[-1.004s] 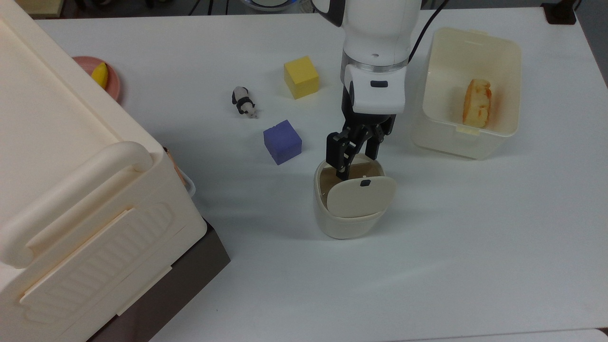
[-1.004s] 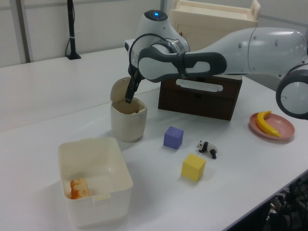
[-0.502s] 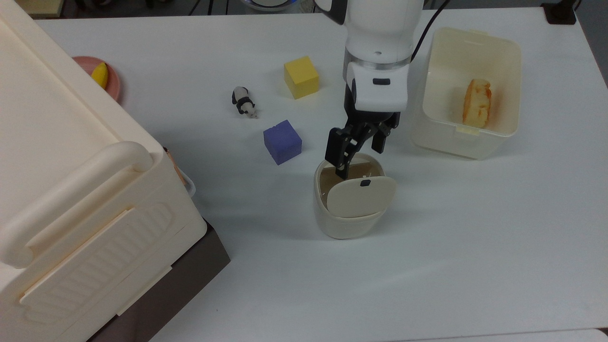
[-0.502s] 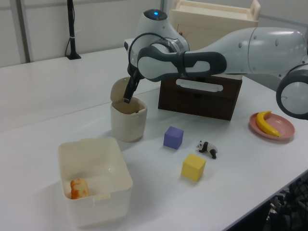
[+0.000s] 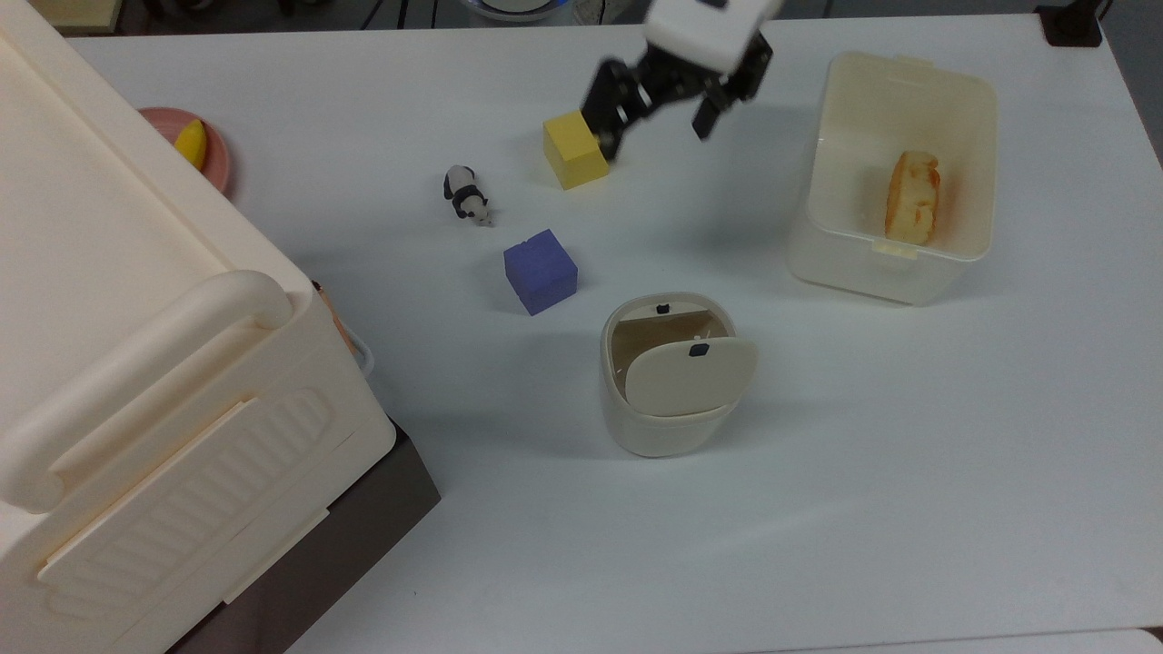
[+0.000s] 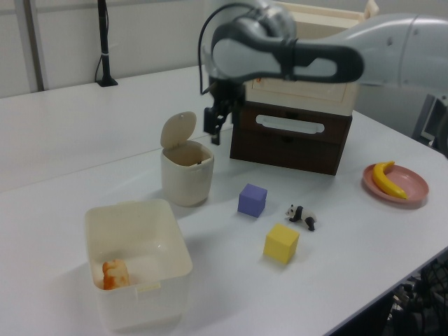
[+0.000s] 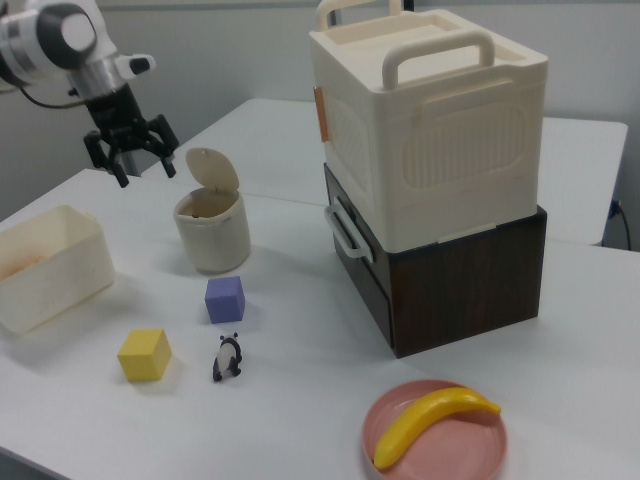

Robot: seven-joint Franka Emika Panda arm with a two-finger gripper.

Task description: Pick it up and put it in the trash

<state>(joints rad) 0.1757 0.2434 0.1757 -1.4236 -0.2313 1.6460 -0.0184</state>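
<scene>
One tool (image 5: 656, 116) — fingers spread, empty | above table, clear of trash (image 5: 668, 427) | no legible writing

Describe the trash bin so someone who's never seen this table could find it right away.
Start at the big cream box on the brown drawer unit. The trash bin stands on the white table beside the purple cube. Unlike the rectangular tub, it is small, rounded, with a tilted flap lid.

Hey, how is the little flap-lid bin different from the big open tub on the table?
The bin is rounded and upright, while the tub is rectangular and wider. The bin carries a tilted flap lid with a black dot; the tub has no lid. The tub holds an orange-and-white food piece, whereas nothing can be made out inside the bin. Both are cream plastic.
</scene>
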